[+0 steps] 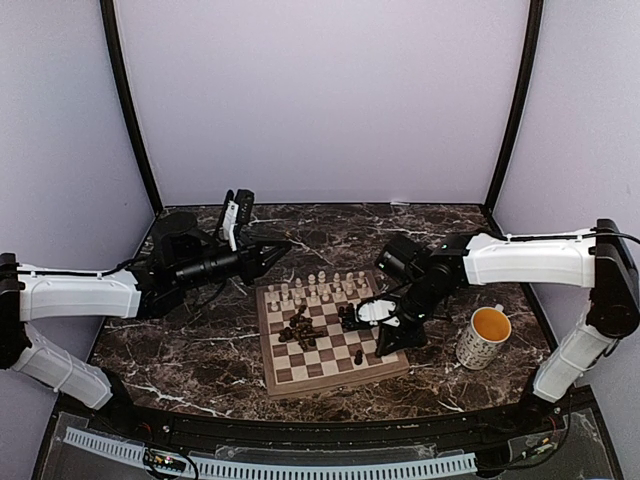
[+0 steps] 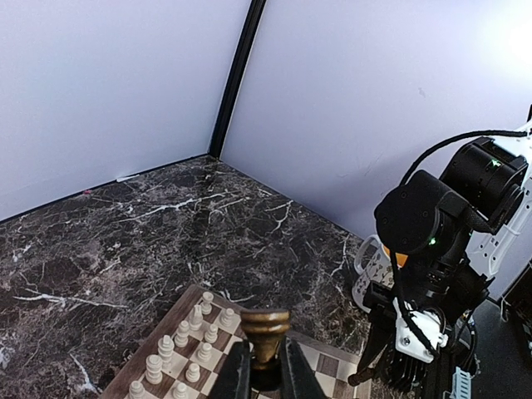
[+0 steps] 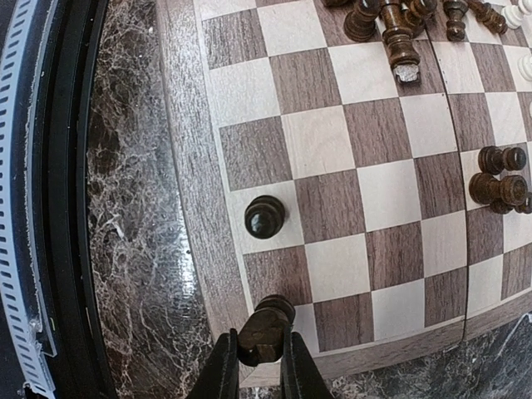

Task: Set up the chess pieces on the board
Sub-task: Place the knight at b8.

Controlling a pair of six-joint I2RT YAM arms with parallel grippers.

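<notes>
The board (image 1: 275, 378) lies mid-table. Cream pieces (image 1: 320, 288) stand in two rows along its far edge, and they also show in the left wrist view (image 2: 187, 345). Dark pieces (image 1: 300, 330) lie heaped mid-board, and they also show in the right wrist view (image 3: 391, 25). One dark pawn (image 3: 264, 216) stands on a near edge square. My left gripper (image 2: 264, 347) is shut on a dark turned piece (image 2: 266, 324), held high off the board's far left corner (image 1: 285, 247). My right gripper (image 3: 259, 342) is shut on a dark piece (image 3: 268, 317) over the board's near right corner (image 1: 385, 342).
A speckled mug (image 1: 487, 335) with an orange inside stands right of the board, close behind the right arm (image 1: 520, 258). More dark pieces (image 3: 499, 179) stand further along the board. A black rail (image 1: 300, 425) runs along the table's near edge.
</notes>
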